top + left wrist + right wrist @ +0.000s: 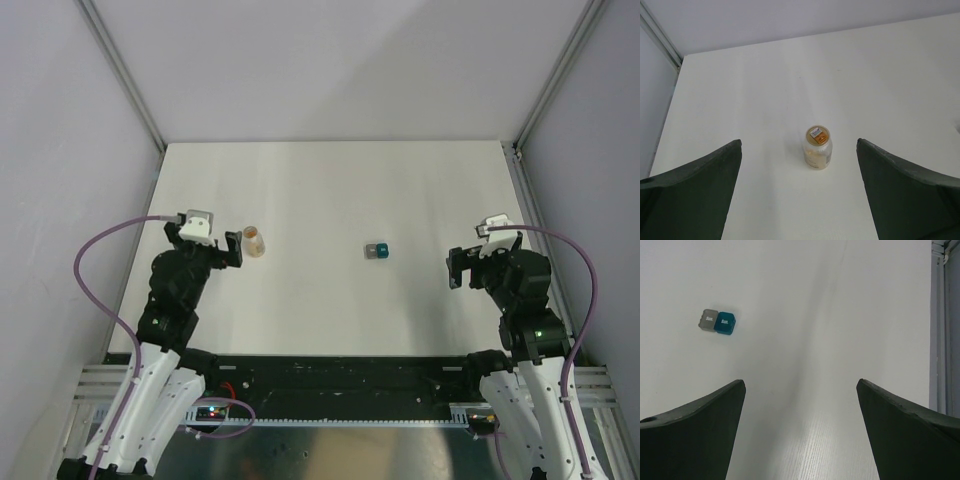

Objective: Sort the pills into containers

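Note:
A translucent amber vial (255, 243) stands upright on the white table, just right of my left gripper (232, 249). In the left wrist view the vial (817, 147) stands ahead of the open jaws, between their lines, with something small and orange and white at its top. A teal box with a grey one beside it lies near the table's middle; in the right wrist view it (717, 322) lies far ahead to the left. My right gripper (462, 268) is open and empty, well right of the box. No loose pills show.
The white table (330, 190) is walled by pale panels with aluminium posts at the back corners (517, 150). A black rail (330, 375) runs along the near edge between the arm bases. Purple cables loop beside each arm.

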`<state>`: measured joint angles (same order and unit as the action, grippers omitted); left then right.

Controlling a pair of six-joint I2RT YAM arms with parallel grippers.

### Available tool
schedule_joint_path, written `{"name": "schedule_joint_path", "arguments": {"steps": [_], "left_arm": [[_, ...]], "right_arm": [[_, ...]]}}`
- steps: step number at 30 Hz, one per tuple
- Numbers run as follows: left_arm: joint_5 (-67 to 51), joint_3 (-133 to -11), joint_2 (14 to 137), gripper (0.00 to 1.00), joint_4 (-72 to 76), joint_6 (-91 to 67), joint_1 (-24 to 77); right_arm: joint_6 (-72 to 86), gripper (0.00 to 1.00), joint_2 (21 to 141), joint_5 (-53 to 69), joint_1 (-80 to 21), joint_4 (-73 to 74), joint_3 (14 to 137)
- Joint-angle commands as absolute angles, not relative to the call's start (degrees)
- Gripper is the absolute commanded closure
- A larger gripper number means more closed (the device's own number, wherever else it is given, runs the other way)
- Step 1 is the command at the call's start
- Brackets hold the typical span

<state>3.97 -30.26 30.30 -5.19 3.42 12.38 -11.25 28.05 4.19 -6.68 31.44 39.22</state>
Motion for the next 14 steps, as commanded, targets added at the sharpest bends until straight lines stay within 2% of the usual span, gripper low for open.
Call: {"name": "schedule_joint_path", "arguments": {"steps": [1,14], "left_arm": [[4.3,-29.6,29.7,0.0,-2.8,3.9,11.7],[3.8,-29.3,29.8,0.0,-2.6,4.0,11.7]], "right_arm": [[-11.8,0.01,27.9,4.5,-6.4,29.0,38.7],[-11.7,0.01,28.2,4.3,-6.2,28.3,38.3]]}}
